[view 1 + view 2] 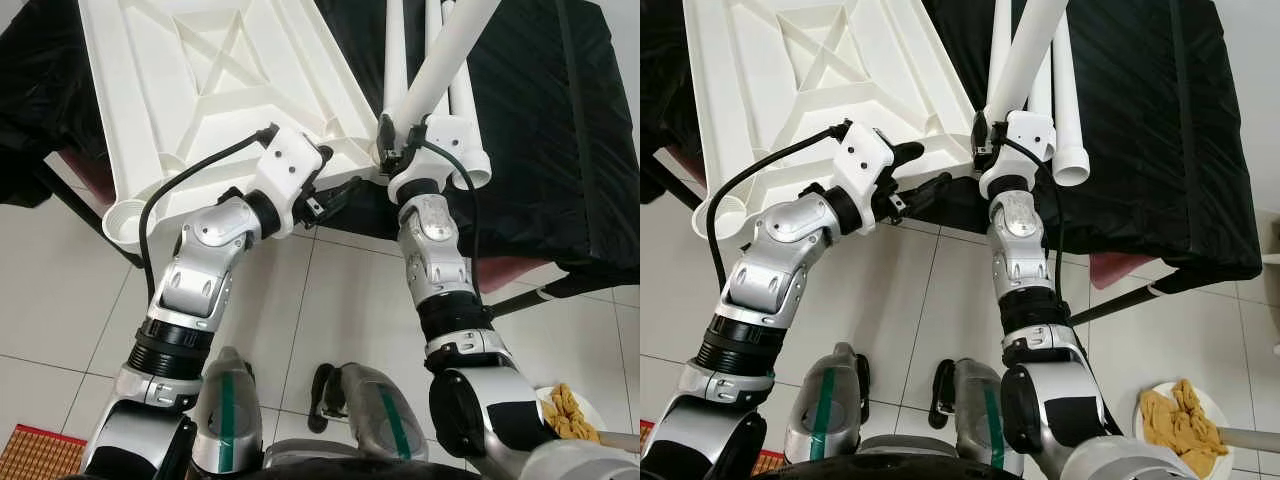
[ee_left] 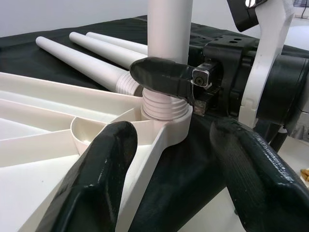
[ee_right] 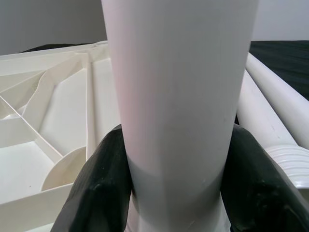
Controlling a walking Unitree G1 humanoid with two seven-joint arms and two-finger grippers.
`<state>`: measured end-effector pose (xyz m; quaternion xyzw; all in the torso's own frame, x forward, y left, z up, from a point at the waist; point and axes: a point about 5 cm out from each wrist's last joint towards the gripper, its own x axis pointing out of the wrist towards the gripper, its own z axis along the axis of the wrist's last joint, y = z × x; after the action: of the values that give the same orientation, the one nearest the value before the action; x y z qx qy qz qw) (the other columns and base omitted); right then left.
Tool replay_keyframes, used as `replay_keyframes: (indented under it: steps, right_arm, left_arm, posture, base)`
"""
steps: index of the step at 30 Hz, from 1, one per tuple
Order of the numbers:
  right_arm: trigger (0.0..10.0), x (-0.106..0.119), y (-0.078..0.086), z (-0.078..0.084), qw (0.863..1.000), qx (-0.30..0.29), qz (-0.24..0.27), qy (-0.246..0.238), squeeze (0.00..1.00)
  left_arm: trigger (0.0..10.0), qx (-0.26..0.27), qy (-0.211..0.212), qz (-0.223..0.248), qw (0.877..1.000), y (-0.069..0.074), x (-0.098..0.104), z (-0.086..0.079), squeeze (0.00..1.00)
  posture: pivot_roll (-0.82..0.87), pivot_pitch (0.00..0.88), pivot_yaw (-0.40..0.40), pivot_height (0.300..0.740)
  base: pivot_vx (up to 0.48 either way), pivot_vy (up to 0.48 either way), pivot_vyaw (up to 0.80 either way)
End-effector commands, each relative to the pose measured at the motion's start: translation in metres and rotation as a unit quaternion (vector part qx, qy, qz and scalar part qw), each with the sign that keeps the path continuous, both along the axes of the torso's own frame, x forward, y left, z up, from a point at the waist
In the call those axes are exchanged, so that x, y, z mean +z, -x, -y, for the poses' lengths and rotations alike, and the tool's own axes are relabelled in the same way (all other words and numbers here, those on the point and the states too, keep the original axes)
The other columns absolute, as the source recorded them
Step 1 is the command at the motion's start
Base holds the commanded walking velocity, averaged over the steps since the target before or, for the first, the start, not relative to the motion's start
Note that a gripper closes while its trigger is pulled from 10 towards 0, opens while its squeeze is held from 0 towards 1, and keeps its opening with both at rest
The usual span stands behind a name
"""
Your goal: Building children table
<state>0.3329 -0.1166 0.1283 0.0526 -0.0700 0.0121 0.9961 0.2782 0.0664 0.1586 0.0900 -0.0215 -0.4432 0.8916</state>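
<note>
Right hand [image 3: 174, 193] is what I watch first: its two black fingers [image 2: 161, 77] are pinching the white leg [image 1: 1025, 55] low on the tube, just above the threaded end. This leg stands almost upright in the corner socket [image 2: 166, 128] of the upturned tabletop [image 1: 200, 90], and its long axis leans a little toward 1 o'clock in the head view. My left hand [image 2: 174, 174] is spread wide, one finger on each side of that socket corner, touching nothing as far as I see. I count three more legs [image 2: 82, 55] lying flat side by side at 12 o'clock behind the socket, pointing away from me. All of this rests on the bench with a black cover [image 1: 560, 140]. On the tiled floor [image 1: 60, 290] at 5 o'clock is a white plate [image 1: 1150, 405] with a yellow cloth [image 1: 1178, 420].
</note>
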Motion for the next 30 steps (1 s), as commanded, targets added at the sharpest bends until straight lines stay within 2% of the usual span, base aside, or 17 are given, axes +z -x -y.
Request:
replay_keyframes:
  steps: [1, 2, 3, 4, 15, 19, 20, 21, 22, 26, 30]
  right_arm:
    - [10.0, -0.019, 0.004, 0.013, 0.998, -0.028, -0.049, 0.001, 0.00]
    - [10.0, -0.019, 0.004, 0.015, 0.998, -0.028, -0.049, -0.005, 0.00]
    - [10.0, -0.019, 0.005, 0.015, 0.998, -0.029, -0.048, -0.008, 0.18]
    - [10.0, -0.018, 0.005, 0.014, 0.999, -0.023, -0.046, -0.015, 1.00]
    - [10.0, -0.015, 0.008, 0.010, 0.999, -0.011, -0.035, -0.009, 1.00]
    - [10.0, -0.013, 0.008, 0.010, 1.000, 0.018, -0.025, 0.003, 1.00]
    - [10.0, -0.012, 0.008, 0.010, 0.999, 0.032, -0.024, 0.005, 0.19]
    - [10.0, -0.012, 0.008, 0.010, 0.999, 0.032, -0.024, 0.005, 0.19]
    - [10.0, -0.011, 0.008, 0.011, 0.999, 0.044, -0.023, 0.004, 0.00]
    - [10.0, -0.002, 0.003, 0.017, 0.995, 0.103, -0.008, 0.012, 0.00]
    - [10.0, 0.001, -0.001, 0.022, 0.992, 0.127, -0.005, 0.017, 0.00]
  left_arm:
    - [10.0, 0.032, 0.005, -0.001, 0.999, 0.000, -0.001, -0.001, 0.00]
    - [10.0, 0.032, 0.005, 0.000, 0.999, -0.001, -0.001, -0.001, 0.00]
    - [10.0, 0.032, 0.006, 0.000, 0.999, -0.001, 0.000, -0.001, 0.00]
    - [10.0, 0.033, 0.006, 0.000, 0.999, -0.001, 0.000, -0.001, 0.00]
    - [10.0, 0.030, 0.005, -0.001, 1.000, 0.000, -0.001, 0.000, 0.00]
    - [10.0, 0.029, 0.005, -0.002, 1.000, 0.000, -0.001, 0.001, 0.00]
    - [10.0, 0.029, 0.005, -0.001, 1.000, 0.000, -0.001, 0.000, 0.00]
    - [10.0, 0.029, 0.005, -0.001, 1.000, 0.000, -0.001, 0.000, 0.00]
    - [10.0, 0.029, 0.005, -0.002, 1.000, 0.000, -0.001, 0.001, 0.00]
    - [10.0, 0.029, 0.005, 0.000, 1.000, 0.000, -0.001, 0.001, 0.00]
    - [10.0, 0.027, 0.005, 0.000, 1.000, 0.000, -0.002, 0.002, 0.00]
  posture:
    - [0.07, 0.052, -0.091, 0.740]
    - [0.07, 0.050, -0.091, 0.740]
    - [0.07, 0.050, -0.091, 0.740]
    - [0.07, 0.049, -0.090, 0.740]
    - [0.07, 0.047, -0.089, 0.740]
    - [0.07, 0.045, -0.090, 0.740]
    - [0.07, 0.045, -0.089, 0.740]
    - [0.07, 0.045, -0.089, 0.740]
    - [0.07, 0.042, -0.091, 0.740]
    - [0.07, 0.039, -0.092, 0.740]
    - [0.06, 0.037, -0.092, 0.740]
  base:
    - [0.000, 0.000, 0.00]
    - [0.000, 0.000, 0.00]
    - [0.000, 0.000, 0.00]
    - [0.000, 0.000, 0.00]
    - [0.000, 0.000, 0.00]
    - [0.000, 0.000, 0.00]
    - [0.000, 0.000, 0.00]
    - [0.000, 0.000, 0.00]
    - [0.000, 0.000, 0.00]
    - [0.000, 0.000, 0.00]
    - [0.000, 0.000, 0.00]
